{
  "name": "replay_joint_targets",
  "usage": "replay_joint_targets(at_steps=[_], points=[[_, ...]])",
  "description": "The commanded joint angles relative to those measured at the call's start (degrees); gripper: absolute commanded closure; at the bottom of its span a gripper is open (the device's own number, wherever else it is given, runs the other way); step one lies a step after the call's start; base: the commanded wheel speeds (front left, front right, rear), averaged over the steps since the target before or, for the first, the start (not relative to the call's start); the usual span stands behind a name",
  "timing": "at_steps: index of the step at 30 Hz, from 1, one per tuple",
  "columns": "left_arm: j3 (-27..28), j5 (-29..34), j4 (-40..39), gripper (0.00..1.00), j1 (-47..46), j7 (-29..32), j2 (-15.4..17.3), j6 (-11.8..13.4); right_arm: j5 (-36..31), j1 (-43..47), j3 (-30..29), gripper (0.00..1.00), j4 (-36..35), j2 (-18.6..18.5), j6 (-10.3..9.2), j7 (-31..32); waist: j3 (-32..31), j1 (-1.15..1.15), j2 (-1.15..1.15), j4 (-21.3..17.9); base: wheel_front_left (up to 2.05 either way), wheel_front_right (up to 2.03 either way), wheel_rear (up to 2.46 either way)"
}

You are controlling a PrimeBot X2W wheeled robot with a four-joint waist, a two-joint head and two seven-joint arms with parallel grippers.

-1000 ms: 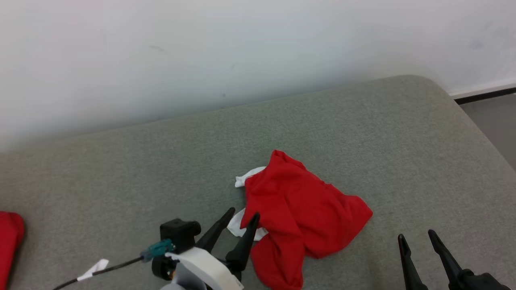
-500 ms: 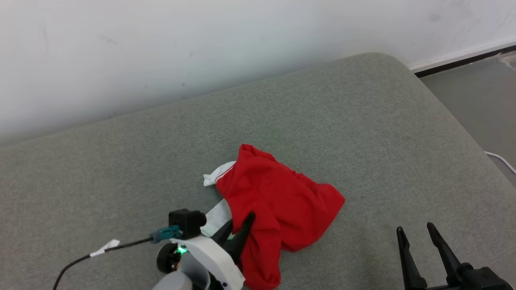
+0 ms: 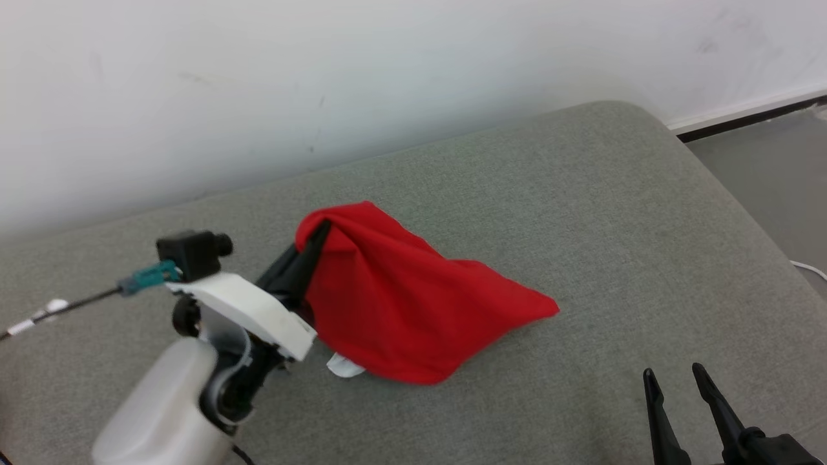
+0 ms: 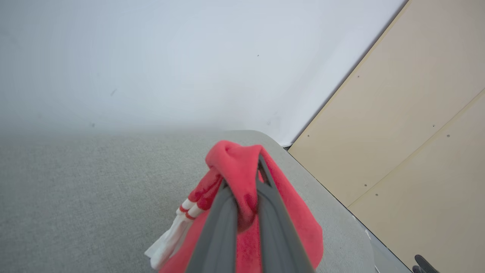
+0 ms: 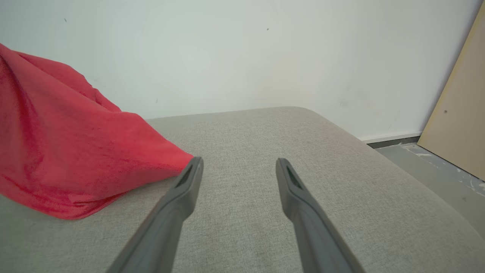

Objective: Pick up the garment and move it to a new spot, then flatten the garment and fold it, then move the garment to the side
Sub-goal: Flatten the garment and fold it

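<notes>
Your left arm slants up from the lower left of the head view, its pale forearm (image 3: 161, 400) low and its wrist tilted toward the wall. The left gripper (image 3: 316, 240) is pressed together, pinching a fold of the red garment (image 3: 400, 303). That fold is held above the grey surface (image 3: 581, 194), while the garment's right corner rests on it and white trim (image 3: 342, 367) hangs beneath. Your right gripper (image 3: 675, 384) sits low at the lower right, fingers spread and holding nothing, just beside the garment's corner.
</notes>
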Motion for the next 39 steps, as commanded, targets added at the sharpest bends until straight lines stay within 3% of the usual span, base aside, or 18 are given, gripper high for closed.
replay_joint_targets(at_steps=[1,9,15,27,39], points=[[0.9,-0.6,-1.3,1.0,-1.2,1.0,1.6,0.1,-0.5,0.3,-0.1,0.0,0.0,-0.1,-0.13,0.0,-0.5,0.0,0.0,0.5,0.0,0.0,0.0],[6.0,-1.9,-10.1,1.0,-7.6,9.4,11.7,3.2,-0.5,0.8,-0.1,0.0,0.1,-0.2,-0.13,0.0,-1.5,0.0,0.0,2.0,0.0,0.0,0.0],[8.1,-1.5,-13.0,1.0,-12.7,14.4,16.2,5.1,-0.4,0.5,0.3,0.0,0.2,-0.2,-0.13,0.0,-1.7,0.0,0.0,2.8,0.0,0.0,0.0],[8.6,-3.0,-16.8,1.0,-16.2,19.6,17.5,7.6,-0.2,0.6,0.9,0.0,0.4,-0.6,-0.13,0.0,-2.4,0.0,0.0,2.4,0.0,0.0,0.0],[7.2,-6.3,-29.0,1.0,-12.1,23.0,16.1,9.8,-0.3,0.9,0.1,0.0,0.2,-1.2,-0.13,0.0,-3.2,0.0,0.0,3.8,0.0,0.0,0.0]])
